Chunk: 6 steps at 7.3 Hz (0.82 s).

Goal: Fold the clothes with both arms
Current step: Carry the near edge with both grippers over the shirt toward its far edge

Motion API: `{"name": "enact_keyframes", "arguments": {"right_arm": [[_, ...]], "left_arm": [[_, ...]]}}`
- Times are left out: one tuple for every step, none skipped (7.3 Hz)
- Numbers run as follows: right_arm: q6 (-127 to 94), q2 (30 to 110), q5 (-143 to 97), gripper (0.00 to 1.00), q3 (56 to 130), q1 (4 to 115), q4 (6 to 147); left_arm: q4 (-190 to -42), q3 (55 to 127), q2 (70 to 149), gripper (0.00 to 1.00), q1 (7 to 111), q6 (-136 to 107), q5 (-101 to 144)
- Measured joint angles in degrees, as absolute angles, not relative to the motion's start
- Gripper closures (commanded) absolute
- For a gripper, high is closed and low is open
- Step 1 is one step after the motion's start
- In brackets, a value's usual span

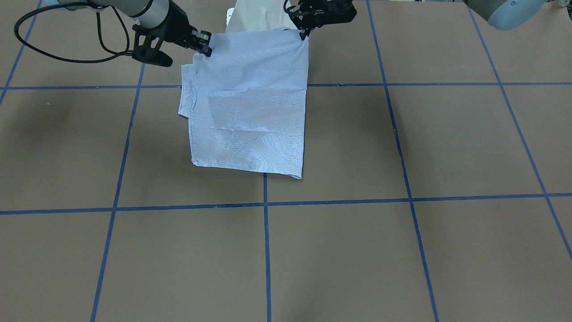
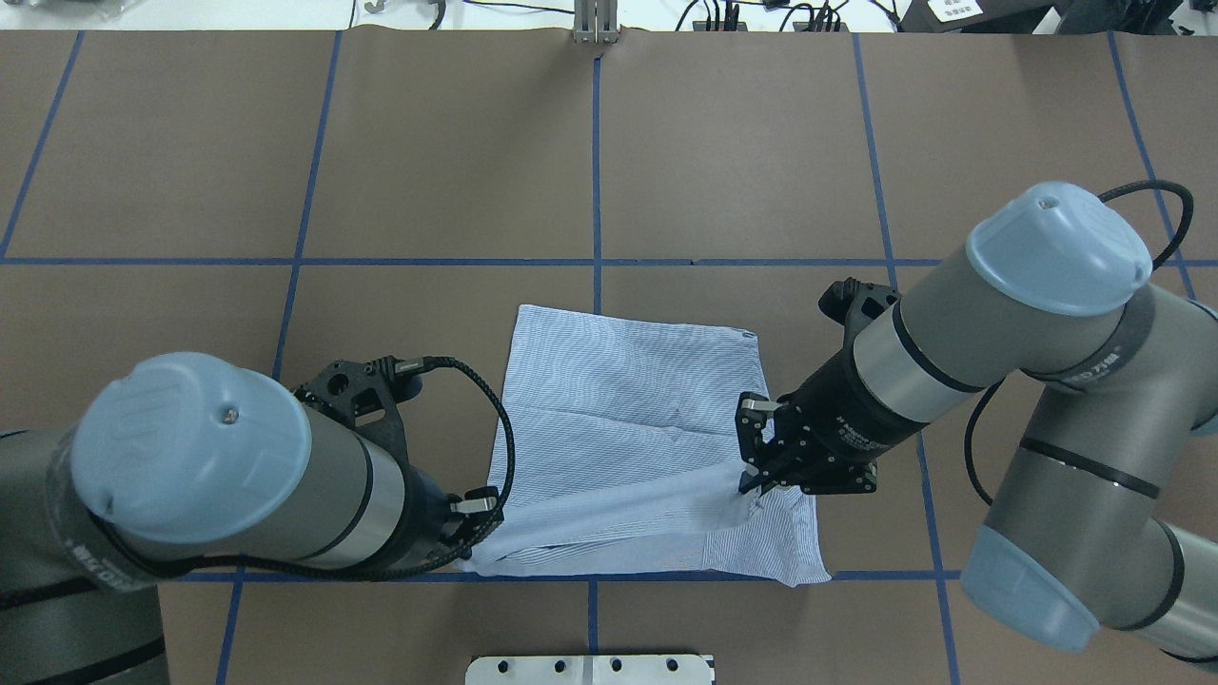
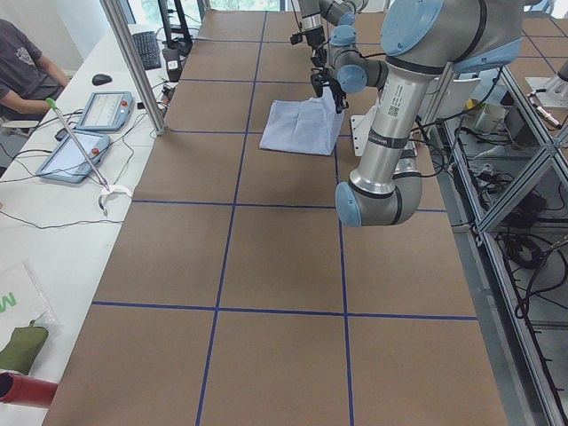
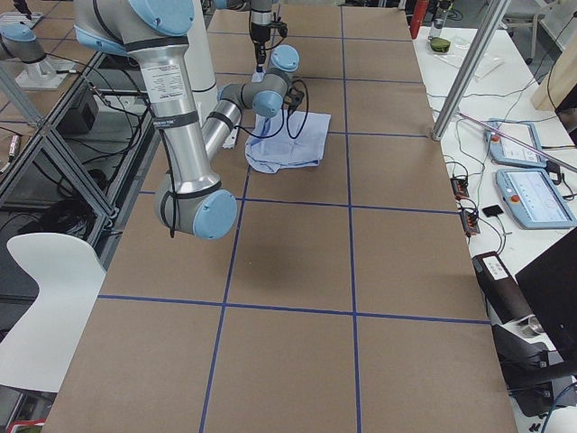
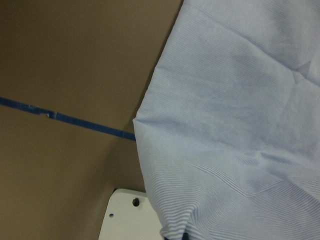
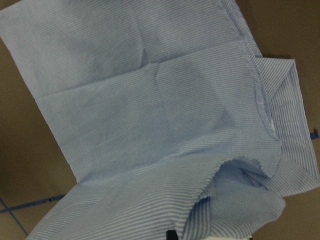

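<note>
Shirt (image 2: pixel 618 419): folded on the table (image 2: pixel 761 143), its edge lifted between both grippers. Left gripper (image 2: pixel 473 507): forearm low, reaching inward, clenched on one corner. Right gripper (image 2: pixel 752 473): wrist angled down, clenched on the edge near the collar (image 1: pixel 187 89).

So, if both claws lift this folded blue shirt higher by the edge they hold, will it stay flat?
Probably not: the shirt looks floppy, wrinkling and bunching between the right claw and left claw. It is likely light, as two small pinches hold its edge. The stacked, unpinned layers may slide apart.
</note>
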State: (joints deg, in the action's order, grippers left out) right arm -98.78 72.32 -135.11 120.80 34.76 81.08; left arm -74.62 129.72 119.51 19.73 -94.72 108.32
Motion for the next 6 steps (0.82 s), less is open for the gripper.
{"name": "enact_keyframes", "arguments": {"right_arm": [[-98.7, 72.2, -135.0, 1.00, 119.1, 36.3, 81.1], [-98.6, 71.5, -134.7, 1.00, 117.4, 37.1, 81.2], [-98.5, 70.0, -134.6, 1.00, 115.5, 37.4, 81.3], [-98.5, 68.6, -134.1, 1.00, 113.6, 37.7, 81.3], [-98.5, 67.5, -133.6, 1.00, 112.0, 38.1, 81.3], [-98.5, 66.7, -133.3, 1.00, 110.7, 38.9, 81.4]], "left_arm": [[-76.9, 126.3, 120.4, 1.00, 21.6, -93.4, 108.4], [-80.6, 121.2, 121.9, 1.00, 23.1, -92.9, 108.4], [-83.1, 117.6, 123.0, 1.00, 24.6, -92.4, 108.5], [-84.3, 115.9, 123.5, 1.00, 25.9, -91.5, 108.5], [-84.8, 115.2, 123.8, 1.00, 27.1, -90.9, 108.5], [-85.0, 114.7, 124.0, 1.00, 28.2, -90.2, 108.6]]}}
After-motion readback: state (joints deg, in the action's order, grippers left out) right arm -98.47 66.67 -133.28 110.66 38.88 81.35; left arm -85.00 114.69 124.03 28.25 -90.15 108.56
